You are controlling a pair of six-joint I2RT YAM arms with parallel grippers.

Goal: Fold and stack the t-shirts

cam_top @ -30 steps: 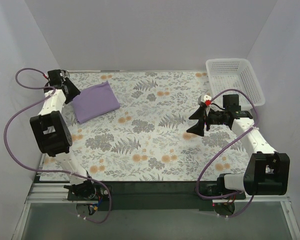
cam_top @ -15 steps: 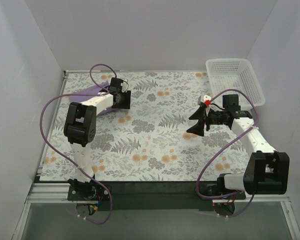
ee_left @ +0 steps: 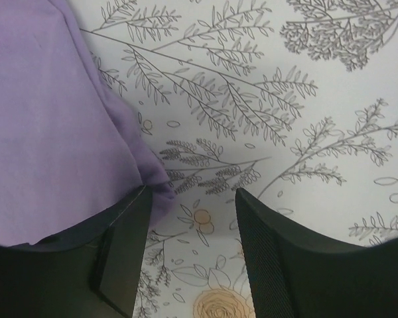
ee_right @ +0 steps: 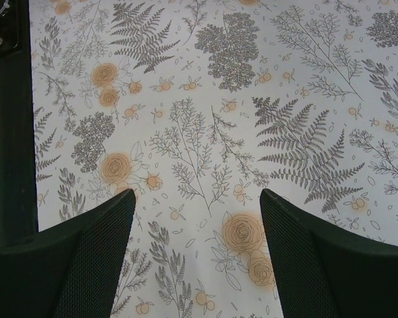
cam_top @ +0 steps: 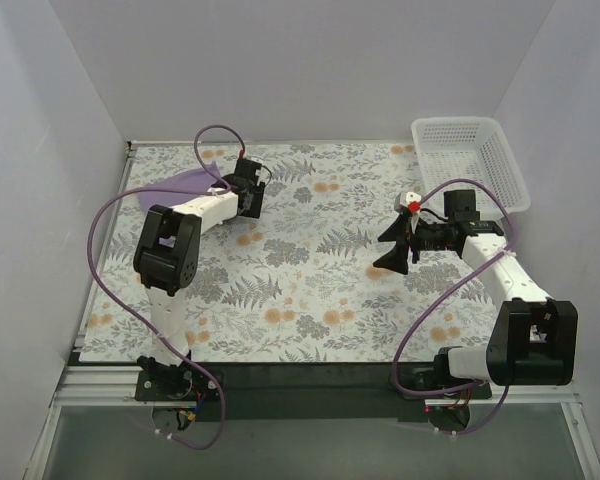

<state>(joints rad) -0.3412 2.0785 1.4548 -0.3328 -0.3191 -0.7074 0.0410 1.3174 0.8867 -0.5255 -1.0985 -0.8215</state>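
Note:
The lavender-purple t-shirt (cam_top: 170, 183) lies folded at the far left of the floral tablecloth, partly hidden by my left arm. My left gripper (cam_top: 244, 203) is at the shirt's right edge. In the left wrist view the shirt (ee_left: 46, 119) fills the left side, and its corner reaches the left finger (ee_left: 123, 252). The left gripper (ee_left: 192, 199) is open, with only cloth edge and tablecloth in the gap. My right gripper (cam_top: 385, 250) hovers open and empty over the tablecloth at right of centre; it also shows in the right wrist view (ee_right: 196, 195).
A white plastic lattice basket (cam_top: 470, 160) stands at the far right corner. Purple cables loop from both arms. The floral tablecloth (cam_top: 300, 290) covers the table, and walls close in on three sides.
My left arm has swung from the shirt's far-left side over to its right edge and now covers much of it. The right arm has not moved.

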